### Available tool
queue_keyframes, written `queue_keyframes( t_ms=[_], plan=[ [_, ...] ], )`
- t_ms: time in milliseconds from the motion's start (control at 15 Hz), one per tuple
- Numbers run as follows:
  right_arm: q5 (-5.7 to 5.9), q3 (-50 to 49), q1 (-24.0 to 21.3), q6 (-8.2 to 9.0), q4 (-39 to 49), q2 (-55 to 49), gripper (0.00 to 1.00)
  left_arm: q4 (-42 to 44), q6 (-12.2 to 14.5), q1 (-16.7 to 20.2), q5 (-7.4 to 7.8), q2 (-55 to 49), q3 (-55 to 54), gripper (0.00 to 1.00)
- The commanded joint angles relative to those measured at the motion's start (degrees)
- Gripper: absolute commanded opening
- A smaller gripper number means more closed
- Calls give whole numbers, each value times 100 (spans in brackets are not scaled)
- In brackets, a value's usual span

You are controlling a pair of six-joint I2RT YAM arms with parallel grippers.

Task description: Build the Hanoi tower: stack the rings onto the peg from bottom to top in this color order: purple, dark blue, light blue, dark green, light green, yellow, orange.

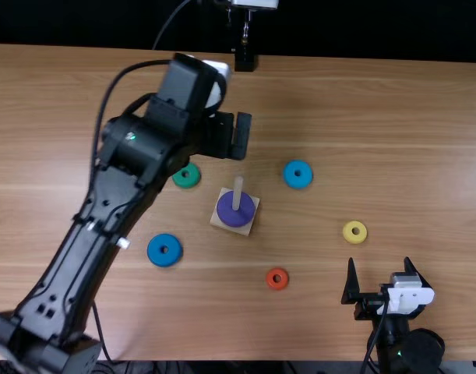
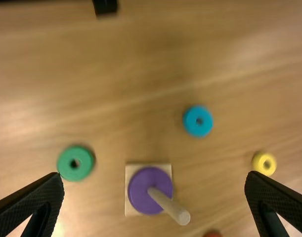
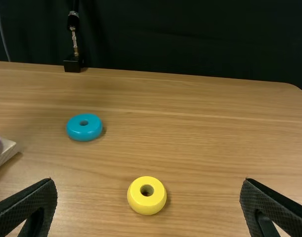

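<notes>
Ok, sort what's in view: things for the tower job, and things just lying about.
For the job:
- wooden peg and square base
- purple ring, already on
- dark blue ring
- light blue ring
- green ring
- yellow ring
- orange ring

Just lying about:
- black block at the far edge

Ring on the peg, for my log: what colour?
Purple ring, best seen in left wrist view.

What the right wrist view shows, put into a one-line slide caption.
Yellow ring and light blue ring lying apart on the wooden table.

Top view steep, right wrist view shallow.
</notes>
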Motion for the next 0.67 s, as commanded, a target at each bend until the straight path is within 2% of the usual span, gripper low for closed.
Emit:
queue_keyframes(
  t_ms=[0, 133, 200, 267, 333, 400, 467, 600],
  plan=[
    [-28, -289, -55, -11, -437, -73, 100, 69, 38, 223, -5, -522, -544, 100],
    [-28, -289, -55, -11, -437, -73, 100, 301, 27, 513, -16, -1058, -1388, 100],
    [-28, -289, -55, -11, -437, -73, 100, 312, 27, 601, -69, -1304, -1748, 100],
    [-39, -289, -55, -1, -437, -73, 100, 301, 38, 618, -259, -1568, -2161, 100],
    [-39, -289, -55, -1, -437, -73, 100, 270, 49, 618, -575, -1770, -2583, 100],
    [-39, -289, -55, -11, -437, -73, 100, 270, 49, 618, -955, -2007, -2996, 100],
    [-28, -289, -55, -11, -437, -73, 100, 270, 59, 618, -1166, -2200, -3374, 100],
    [-28, -289, -55, -11, -437, -73, 100, 312, 112, 618, -1176, -2438, -4314, 100]
  ],
)
